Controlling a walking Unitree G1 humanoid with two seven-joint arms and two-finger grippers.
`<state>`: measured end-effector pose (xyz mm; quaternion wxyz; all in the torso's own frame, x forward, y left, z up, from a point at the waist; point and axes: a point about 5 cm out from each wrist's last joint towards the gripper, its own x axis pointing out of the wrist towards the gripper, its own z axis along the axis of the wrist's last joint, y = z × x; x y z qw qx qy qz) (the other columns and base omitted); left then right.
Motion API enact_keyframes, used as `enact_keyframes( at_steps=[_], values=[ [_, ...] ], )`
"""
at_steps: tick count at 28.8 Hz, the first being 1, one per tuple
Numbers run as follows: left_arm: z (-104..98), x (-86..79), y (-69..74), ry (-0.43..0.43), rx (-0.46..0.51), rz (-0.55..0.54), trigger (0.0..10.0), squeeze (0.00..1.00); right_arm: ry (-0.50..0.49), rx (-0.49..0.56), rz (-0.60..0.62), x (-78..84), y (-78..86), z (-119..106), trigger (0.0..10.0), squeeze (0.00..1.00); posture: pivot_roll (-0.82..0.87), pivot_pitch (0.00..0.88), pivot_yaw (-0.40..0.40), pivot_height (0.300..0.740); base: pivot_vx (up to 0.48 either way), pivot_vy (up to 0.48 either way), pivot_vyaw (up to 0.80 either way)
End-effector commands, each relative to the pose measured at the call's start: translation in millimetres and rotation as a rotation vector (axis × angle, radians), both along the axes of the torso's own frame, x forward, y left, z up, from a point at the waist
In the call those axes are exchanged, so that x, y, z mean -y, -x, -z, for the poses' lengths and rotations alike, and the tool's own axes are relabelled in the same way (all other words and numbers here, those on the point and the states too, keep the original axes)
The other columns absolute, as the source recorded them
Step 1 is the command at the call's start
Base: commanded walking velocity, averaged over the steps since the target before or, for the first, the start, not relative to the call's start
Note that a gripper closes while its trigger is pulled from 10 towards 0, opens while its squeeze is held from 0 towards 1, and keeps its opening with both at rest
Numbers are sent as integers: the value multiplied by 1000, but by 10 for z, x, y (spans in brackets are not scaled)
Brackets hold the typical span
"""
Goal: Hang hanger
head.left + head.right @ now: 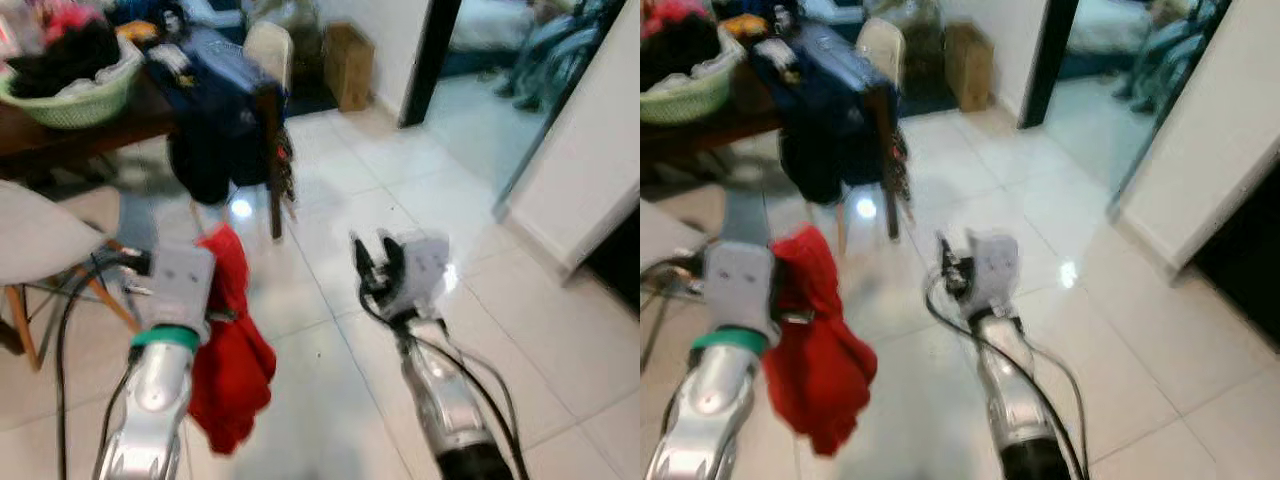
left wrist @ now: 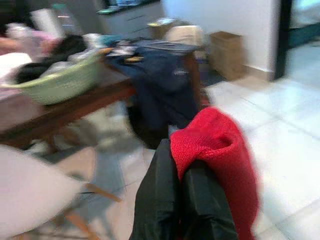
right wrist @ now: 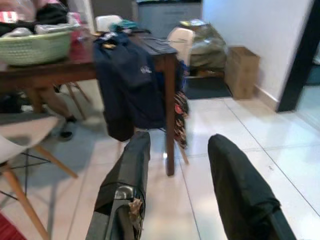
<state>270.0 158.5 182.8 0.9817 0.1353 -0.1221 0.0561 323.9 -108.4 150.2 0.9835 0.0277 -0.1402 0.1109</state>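
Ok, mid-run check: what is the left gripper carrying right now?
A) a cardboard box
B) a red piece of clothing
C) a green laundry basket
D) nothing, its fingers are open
B: the left gripper has its fingers shut on a red garment, which hangs down beside the left arm over the white tiled floor; the right gripper is open and holds nothing.
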Motion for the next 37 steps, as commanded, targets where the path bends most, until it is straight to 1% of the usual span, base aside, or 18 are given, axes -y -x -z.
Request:
enact_keyframes(
  at_steps=[1,2,5,7,11,16,18,21,29,32,33,34,37],
  values=[
    [-91,-26,25,-24,52,-13,10000,0,-9,23,-44,-145,26,-34,10000,0,28,70,40,740,469,0,0],
    [-91,-26,25,-24,52,-13,10000,0,-9,23,-44,-145,26,-34,10000,0,28,70,40,740,469,0,0],
    [-203,62,18,-65,102,27,10000,0,1,49,-44,-153,26,-84,10000,0,27,71,39,740,469,0,0],
    [-227,81,17,-74,114,36,10000,0,4,55,-43,-154,24,-97,10000,0,27,71,39,740,469,0,0],
    [-327,171,17,-128,165,76,10000,0,2,74,-34,-139,8,-153,10000,0,29,71,38,740,463,0,0],
    [-366,224,20,-154,186,106,10000,0,0,78,-15,-104,-15,-170,10000,0,28,69,38,740,437,0,0],
    [-365,228,26,-158,186,112,10000,0,-4,61,2,-78,-31,-151,10000,0,28,68,38,740,409,0,0],
    [-363,229,32,-164,184,122,10000,0,-22,28,36,-25,-59,-122,10000,0,28,68,39,740,409,0,-644],
    [-377,243,29,-172,188,135,10000,0,-32,19,72,21,-81,-127,10000,0,25,69,38,740,407,0,-800],
    [-383,251,28,-179,193,136,10000,0,-18,2,95,49,-92,-99,10000,0,25,67,38,740,405,0,-800],
    [-389,252,29,-182,197,133,10000,0,1,-16,98,54,-94,-55,10000,0,25,67,36,740,405,0,-800],
    [-399,249,31,-187,204,127,10000,0,18,-39,86,46,-92,0,10000,0,26,66,36,740,405,0,-800],
    [-405,247,32,-191,208,123,10000,0,29,-55,76,39,-90,37,10000,0,26,66,35,740,405,0,-800]
  ],
)
